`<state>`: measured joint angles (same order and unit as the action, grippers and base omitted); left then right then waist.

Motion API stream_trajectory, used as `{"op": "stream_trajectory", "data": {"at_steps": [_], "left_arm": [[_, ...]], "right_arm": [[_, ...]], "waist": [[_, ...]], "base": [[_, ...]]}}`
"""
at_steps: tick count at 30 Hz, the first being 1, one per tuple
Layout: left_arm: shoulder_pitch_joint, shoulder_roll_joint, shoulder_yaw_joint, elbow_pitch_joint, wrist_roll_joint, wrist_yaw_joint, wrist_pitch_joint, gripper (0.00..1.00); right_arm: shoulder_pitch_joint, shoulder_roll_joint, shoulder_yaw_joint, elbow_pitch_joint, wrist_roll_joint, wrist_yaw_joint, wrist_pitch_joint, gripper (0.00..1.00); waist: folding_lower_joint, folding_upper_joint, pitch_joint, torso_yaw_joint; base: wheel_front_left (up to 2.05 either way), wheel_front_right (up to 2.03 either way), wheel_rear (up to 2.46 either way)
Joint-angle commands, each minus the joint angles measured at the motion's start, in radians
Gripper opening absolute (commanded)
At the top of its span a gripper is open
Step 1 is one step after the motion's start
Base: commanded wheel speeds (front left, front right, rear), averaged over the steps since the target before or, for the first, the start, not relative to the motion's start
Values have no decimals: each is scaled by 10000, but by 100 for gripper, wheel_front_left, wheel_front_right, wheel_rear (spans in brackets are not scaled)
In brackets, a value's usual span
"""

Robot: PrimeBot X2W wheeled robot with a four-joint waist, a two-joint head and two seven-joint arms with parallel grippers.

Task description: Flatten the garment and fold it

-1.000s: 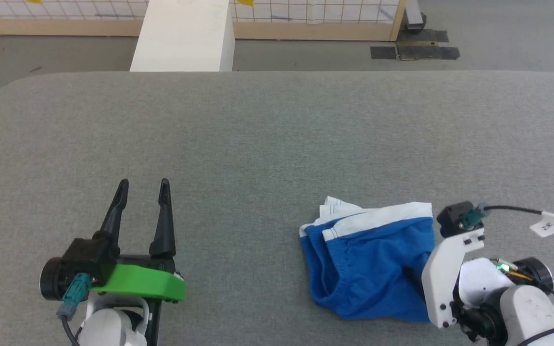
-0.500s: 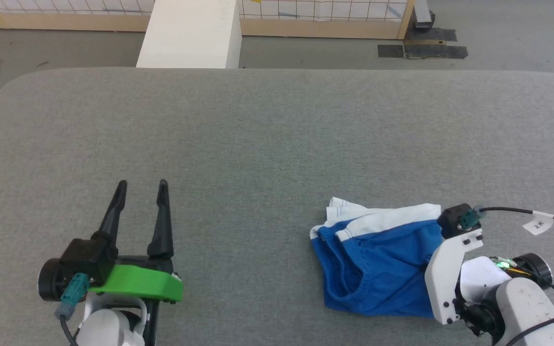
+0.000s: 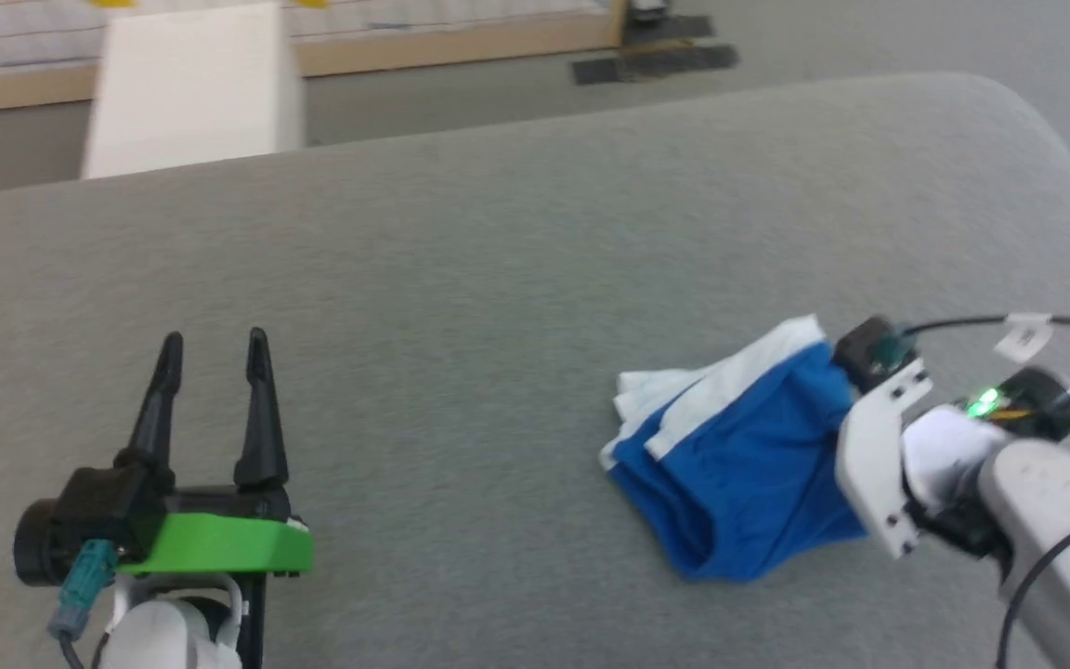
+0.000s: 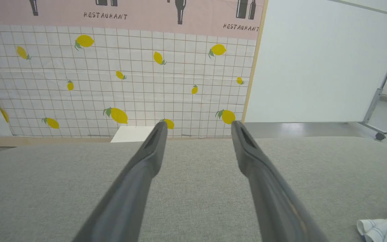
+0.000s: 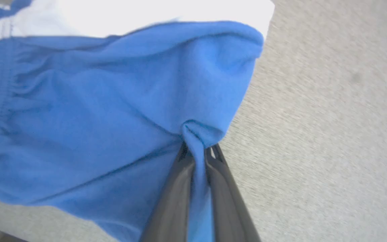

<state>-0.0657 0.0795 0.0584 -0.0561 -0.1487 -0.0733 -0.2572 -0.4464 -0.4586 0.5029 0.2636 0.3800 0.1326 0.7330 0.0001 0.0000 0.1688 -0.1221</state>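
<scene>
Right gripper [image 5: 198, 151] is clamped tight on a pinch of blue fabric at the 3 o'clock edge of the garment [image 3: 739, 465]. The garment lies bunched on the grey table [image 3: 498, 260] at 4 o'clock in the head view, its white band [image 3: 730, 381] running 8 to 2 o'clock. Left gripper [image 3: 215, 336] hovers at 8 o'clock, fingers apart.

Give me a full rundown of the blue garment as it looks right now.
The garment is bright blue soft fabric with a white band along its far edge and gathered, elastic-looking hems. It lies crumpled and bunched, not flat, with layers overlapping, on the right part of the grey table. The right pincer is shut on a pinched fold at its right edge, and creases run toward the grip. The left pincer is open and well apart from it.
</scene>
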Motion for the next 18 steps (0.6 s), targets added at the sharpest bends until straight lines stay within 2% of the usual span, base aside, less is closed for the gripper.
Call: {"op": "stream_trajectory", "data": {"at_steps": [1, 5, 11, 18], "left_arm": [[-137, 122, 54, -117, 96, 47, -45, 100], [-286, 359, 94, -417, 248, 92, 11, 100], [-399, 843, 264, -1206, 503, 200, 605, 100], [-330, 1368, 366, -2196, 747, 187, 1481, 100]], "right_arm": [[-388, -239, 119, 219, 145, -19, -221, 0], [-1193, -717, 418, 828, 378, -19, -827, 0], [-2358, -1195, 361, 1998, 487, -19, -1772, 0], [-3580, -1101, -298, 3656, 305, -19, -2783, 0]], "waist": [[-1, 0, 949, -1695], [-1, 0, 1529, -2376], [-1, 0, 2501, -2985], [-1, 0, 3324, -3320]], "base": [[0, 0, 0], [0, 0, 0], [0, 0, 0], [0, 0, 0]]}}
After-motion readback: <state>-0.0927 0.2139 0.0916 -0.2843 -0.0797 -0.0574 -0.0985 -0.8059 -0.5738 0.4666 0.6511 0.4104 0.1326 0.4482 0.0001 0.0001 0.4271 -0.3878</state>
